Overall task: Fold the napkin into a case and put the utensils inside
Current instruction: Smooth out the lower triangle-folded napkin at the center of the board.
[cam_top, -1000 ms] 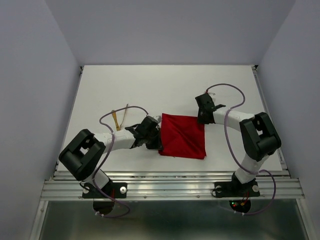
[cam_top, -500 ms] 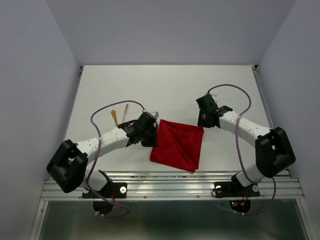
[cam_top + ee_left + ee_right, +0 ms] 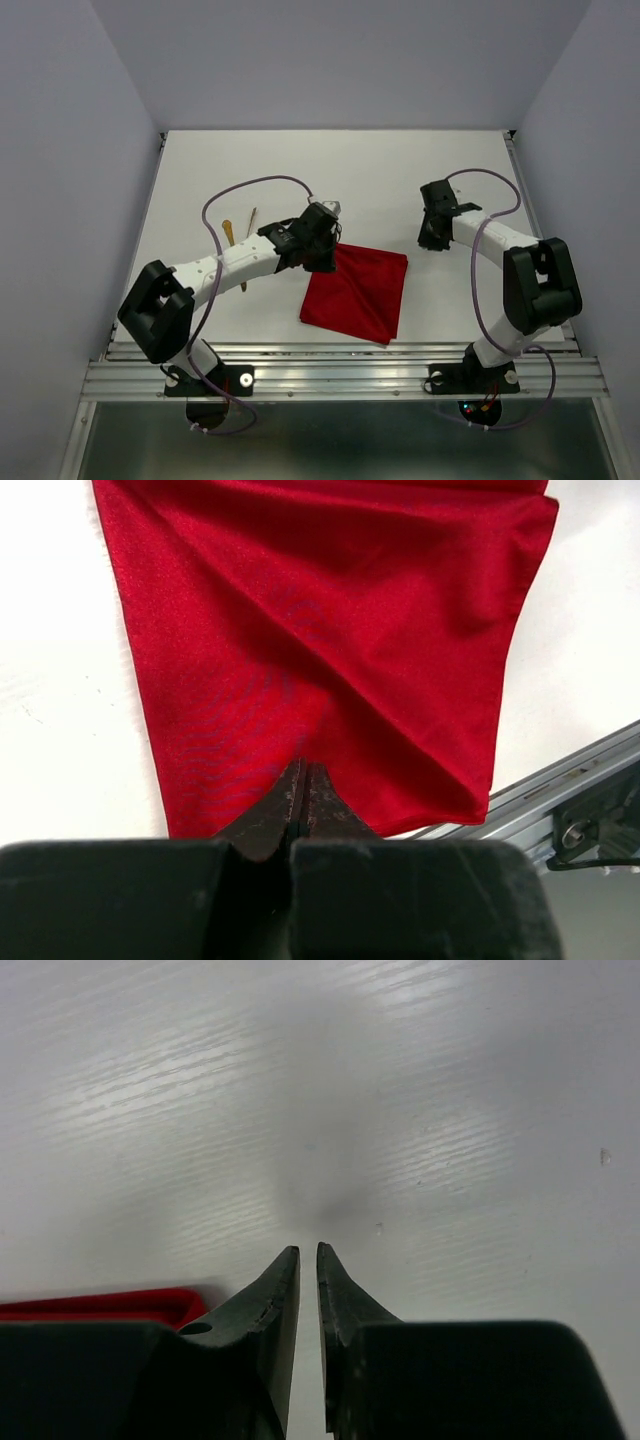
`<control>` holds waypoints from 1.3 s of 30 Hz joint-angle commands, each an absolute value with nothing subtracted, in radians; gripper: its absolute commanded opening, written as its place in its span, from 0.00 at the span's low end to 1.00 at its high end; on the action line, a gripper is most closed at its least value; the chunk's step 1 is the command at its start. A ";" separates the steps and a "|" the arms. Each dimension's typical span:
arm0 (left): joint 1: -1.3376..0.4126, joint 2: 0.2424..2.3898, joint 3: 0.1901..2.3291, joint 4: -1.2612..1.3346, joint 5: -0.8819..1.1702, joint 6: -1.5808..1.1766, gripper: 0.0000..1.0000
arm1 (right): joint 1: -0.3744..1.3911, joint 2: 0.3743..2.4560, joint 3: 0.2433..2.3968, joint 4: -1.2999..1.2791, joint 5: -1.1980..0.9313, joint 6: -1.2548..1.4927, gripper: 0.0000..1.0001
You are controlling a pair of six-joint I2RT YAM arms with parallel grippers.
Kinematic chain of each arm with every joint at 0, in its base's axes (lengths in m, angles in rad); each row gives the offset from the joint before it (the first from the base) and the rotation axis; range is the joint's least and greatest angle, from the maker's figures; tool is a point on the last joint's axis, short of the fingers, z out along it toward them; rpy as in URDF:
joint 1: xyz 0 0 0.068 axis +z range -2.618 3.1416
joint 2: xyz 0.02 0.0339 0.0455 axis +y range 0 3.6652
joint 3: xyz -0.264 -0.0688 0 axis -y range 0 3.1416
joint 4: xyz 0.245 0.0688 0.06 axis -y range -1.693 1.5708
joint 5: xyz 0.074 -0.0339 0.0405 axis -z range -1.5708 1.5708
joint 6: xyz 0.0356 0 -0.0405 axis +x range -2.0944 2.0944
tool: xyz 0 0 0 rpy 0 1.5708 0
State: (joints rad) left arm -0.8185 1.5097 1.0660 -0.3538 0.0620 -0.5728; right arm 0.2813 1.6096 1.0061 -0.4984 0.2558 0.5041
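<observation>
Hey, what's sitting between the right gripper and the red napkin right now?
Nothing. Only bare white table separates the right gripper from the napkin. The top external view shows it best.

Even soft light, faint shadows — glare streaks on table [image 3: 420, 1110], near gripper bodies blurred.

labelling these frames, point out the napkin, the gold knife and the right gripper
napkin [image 3: 358, 295], top view, middle of the cloth
gold knife [image 3: 229, 232], top view, its visible end
right gripper [image 3: 308, 1248], right wrist view, between the fingertips
</observation>
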 commanded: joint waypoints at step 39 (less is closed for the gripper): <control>-0.989 1.885 1.485 -0.422 -0.043 -0.565 0.51 | 0.279 1.533 0.887 -0.433 0.118 0.606 0.32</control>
State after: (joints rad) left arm -0.9760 1.8614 1.4281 -0.4160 -0.0135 -0.5770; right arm 0.2817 1.5967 0.8917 -0.4137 0.0765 0.5922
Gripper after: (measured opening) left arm 0.506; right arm 0.275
